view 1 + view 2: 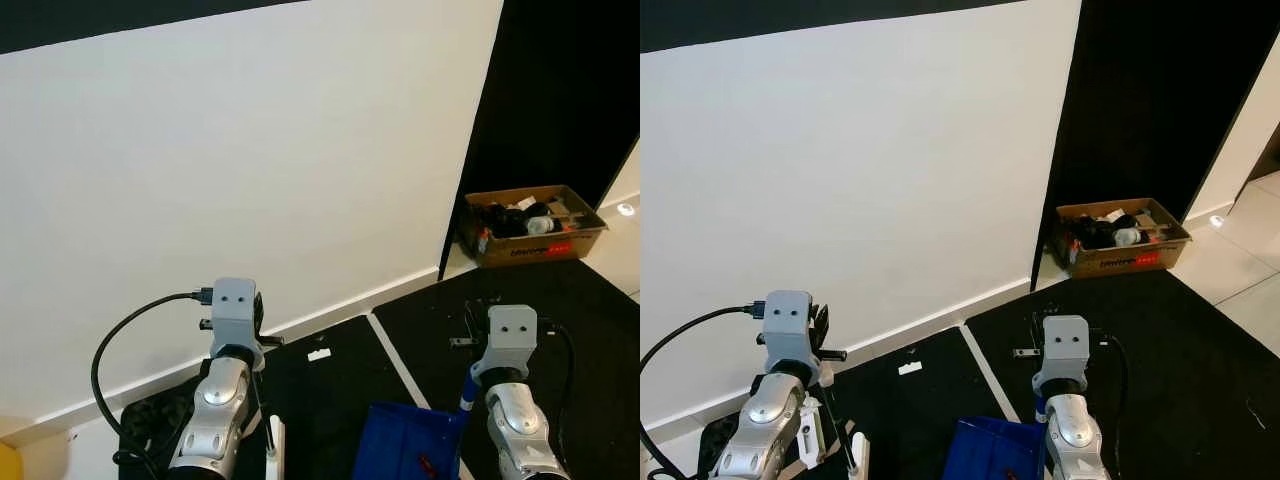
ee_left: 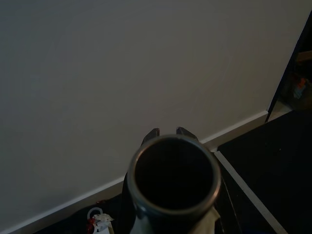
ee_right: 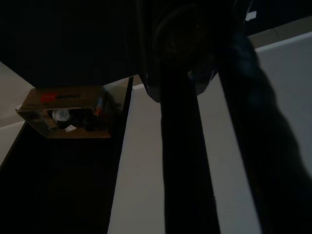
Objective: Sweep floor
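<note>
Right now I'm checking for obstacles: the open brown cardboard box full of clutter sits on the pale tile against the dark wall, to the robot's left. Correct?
Not quite. The open brown cardboard box sits to the robot's right, as the left eye view shows; it does rest on the pale tile by the dark wall.

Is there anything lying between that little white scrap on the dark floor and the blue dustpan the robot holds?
Nothing visible does. The white scrap lies on bare dark floor near the wall's base, and the blue dustpan sits nearer the robot, with only bare floor showing between them.
</note>
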Tool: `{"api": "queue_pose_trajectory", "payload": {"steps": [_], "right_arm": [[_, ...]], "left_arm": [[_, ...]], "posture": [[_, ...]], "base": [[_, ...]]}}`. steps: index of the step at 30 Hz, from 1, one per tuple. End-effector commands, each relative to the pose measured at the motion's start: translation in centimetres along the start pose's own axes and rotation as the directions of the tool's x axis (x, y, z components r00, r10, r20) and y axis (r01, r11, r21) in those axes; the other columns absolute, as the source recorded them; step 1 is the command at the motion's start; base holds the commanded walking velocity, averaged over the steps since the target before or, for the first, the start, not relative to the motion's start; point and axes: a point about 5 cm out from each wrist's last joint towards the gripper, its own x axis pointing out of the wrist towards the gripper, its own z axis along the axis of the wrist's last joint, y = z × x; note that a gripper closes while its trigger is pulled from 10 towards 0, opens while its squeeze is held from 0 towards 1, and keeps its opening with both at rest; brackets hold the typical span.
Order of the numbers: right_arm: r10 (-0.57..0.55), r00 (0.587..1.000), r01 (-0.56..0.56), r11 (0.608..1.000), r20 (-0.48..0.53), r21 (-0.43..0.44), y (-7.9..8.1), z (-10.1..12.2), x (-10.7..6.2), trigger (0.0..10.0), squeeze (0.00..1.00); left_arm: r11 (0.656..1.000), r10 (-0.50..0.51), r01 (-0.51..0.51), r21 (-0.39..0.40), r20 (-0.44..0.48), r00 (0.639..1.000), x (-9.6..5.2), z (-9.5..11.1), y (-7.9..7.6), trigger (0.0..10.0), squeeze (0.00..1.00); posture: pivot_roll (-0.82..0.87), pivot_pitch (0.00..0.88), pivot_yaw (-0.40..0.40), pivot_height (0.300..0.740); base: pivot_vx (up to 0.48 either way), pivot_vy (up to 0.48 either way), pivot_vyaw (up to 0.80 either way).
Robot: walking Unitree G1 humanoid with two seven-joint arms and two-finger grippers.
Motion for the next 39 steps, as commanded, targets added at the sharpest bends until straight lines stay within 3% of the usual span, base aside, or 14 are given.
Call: {"api": "queue_pose_trajectory", "payload": {"steps": [1, 16, 39], "right_arm": [[0.010, 1.000, -0.010, 1.000, -0.004, -0.004, 0.26, 0.04, 0.12, 10.0, 0.00], [0.009, 1.000, -0.009, 1.000, -0.008, -0.005, 0.35, 0.02, 0.16, 10.0, 0.00], [0.008, 1.000, -0.009, 1.000, -0.012, -0.007, 0.46, -0.10, 0.07, 10.0, 0.00]], "left_arm": [[0.999, 0.016, -0.017, 0.042, 0.013, 1.000, -0.14, 0.24, 0.79, 10.0, 0.00], [0.999, 0.014, -0.015, 0.044, 0.016, 1.000, -0.10, 0.29, 0.84, 10.0, 0.00], [0.999, -0.005, 0.004, 0.037, 0.040, 0.999, -0.19, 0.59, 0.78, 10.0, 0.00]], "posture": [[0.05, 0.046, 0.068, 0.740], [0.05, 0.049, 0.070, 0.740], [0.05, 0.049, 0.073, 0.740]], "base": [[0.000, 0.000, 0.00], [0.000, 0.000, 0.00], [0.468, 0.000, 0.00]]}}
